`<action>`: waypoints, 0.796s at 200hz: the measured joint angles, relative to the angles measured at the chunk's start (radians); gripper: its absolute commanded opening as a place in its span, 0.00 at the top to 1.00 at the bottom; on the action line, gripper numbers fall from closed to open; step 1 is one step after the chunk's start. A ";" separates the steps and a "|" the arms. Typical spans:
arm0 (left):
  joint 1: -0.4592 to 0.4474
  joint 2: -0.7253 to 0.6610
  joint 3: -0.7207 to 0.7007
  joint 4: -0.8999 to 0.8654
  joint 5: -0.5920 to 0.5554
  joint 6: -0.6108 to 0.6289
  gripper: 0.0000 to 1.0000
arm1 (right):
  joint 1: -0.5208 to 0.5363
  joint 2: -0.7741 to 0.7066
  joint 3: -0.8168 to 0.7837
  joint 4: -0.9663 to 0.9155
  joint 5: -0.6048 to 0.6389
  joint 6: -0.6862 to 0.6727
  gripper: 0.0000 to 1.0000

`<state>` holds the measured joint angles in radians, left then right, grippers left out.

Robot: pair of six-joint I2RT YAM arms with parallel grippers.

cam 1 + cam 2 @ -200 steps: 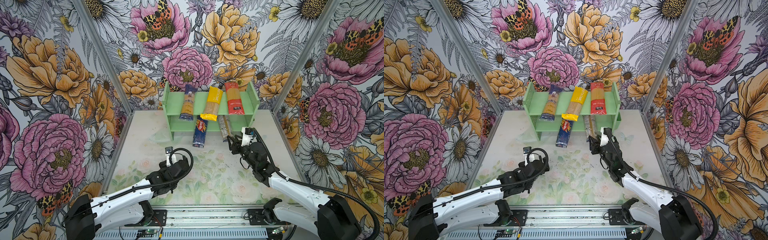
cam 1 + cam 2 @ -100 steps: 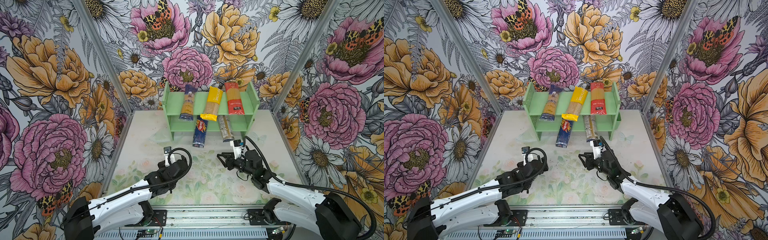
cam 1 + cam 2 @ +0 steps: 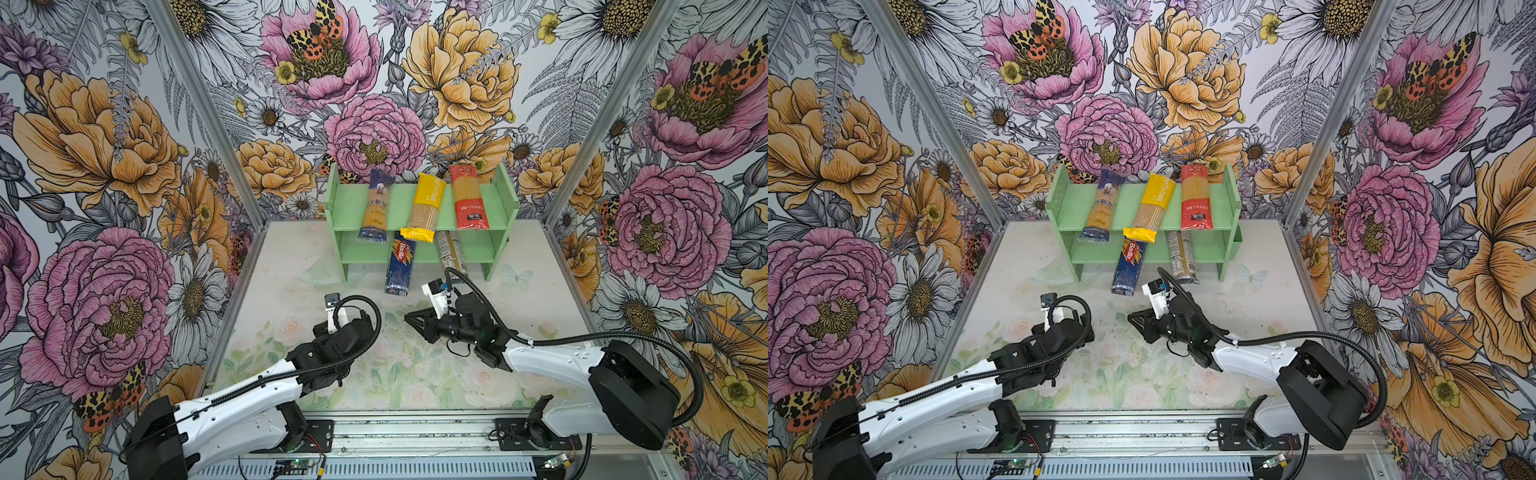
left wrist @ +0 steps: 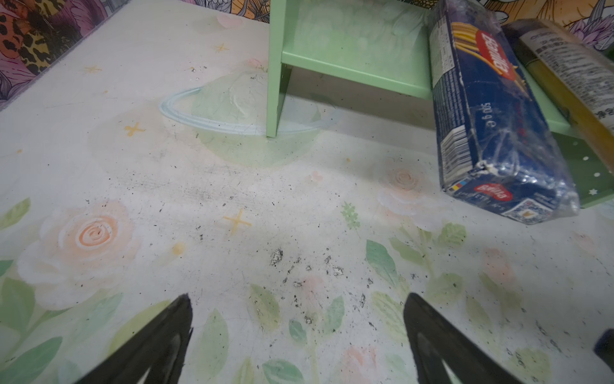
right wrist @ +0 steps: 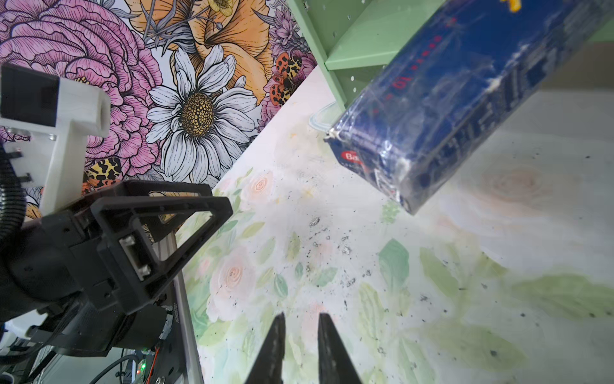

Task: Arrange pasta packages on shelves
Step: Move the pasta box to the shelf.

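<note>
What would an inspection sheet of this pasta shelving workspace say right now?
Surface: floral table mat, scuffed with dark specks.
Job's things: green rack; blue-ended packet, yellow packet, red packet on top tier, yellow overhanging; Barilla packet and white-label packet on lower tier, sticking out front.
Clutter: nothing seen.
Grippers: left gripper open, empty; right gripper nearly closed, empty.
Cables: black hose looped over each wrist.
Surroundings: floral wall panels.
</note>
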<state>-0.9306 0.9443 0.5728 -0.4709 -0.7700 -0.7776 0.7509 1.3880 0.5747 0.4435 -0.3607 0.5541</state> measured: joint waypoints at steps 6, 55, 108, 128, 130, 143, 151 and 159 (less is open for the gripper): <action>0.001 0.000 0.000 0.000 0.000 0.000 0.01 | 0.003 0.014 0.010 0.005 0.000 -0.002 0.88; 0.013 0.000 0.000 -0.001 0.002 0.000 0.01 | 0.007 0.115 0.081 0.022 0.006 -0.002 0.98; 0.019 -0.012 0.000 -0.003 0.005 0.000 0.01 | 0.007 0.186 0.140 0.044 0.053 -0.002 0.99; 0.019 -0.016 0.000 -0.003 0.008 0.000 0.01 | 0.007 0.206 0.167 0.050 0.074 -0.005 0.99; 0.019 -0.016 0.000 -0.003 0.008 0.000 0.01 | 0.007 0.207 0.169 0.050 0.078 -0.005 0.99; 0.019 -0.016 0.000 -0.003 0.009 0.000 0.01 | 0.007 0.218 0.182 0.057 0.097 -0.005 0.99; 0.019 -0.018 0.000 -0.003 0.010 0.000 0.01 | 0.007 0.224 0.189 0.061 0.109 -0.005 0.99; 0.019 -0.020 0.000 -0.003 0.011 0.000 0.01 | 0.007 0.231 0.195 0.063 0.123 -0.005 1.00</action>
<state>-0.9119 0.9241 0.5728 -0.4744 -0.7589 -0.7773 0.7578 1.6192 0.7700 0.5068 -0.2375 0.5491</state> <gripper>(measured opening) 0.987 0.047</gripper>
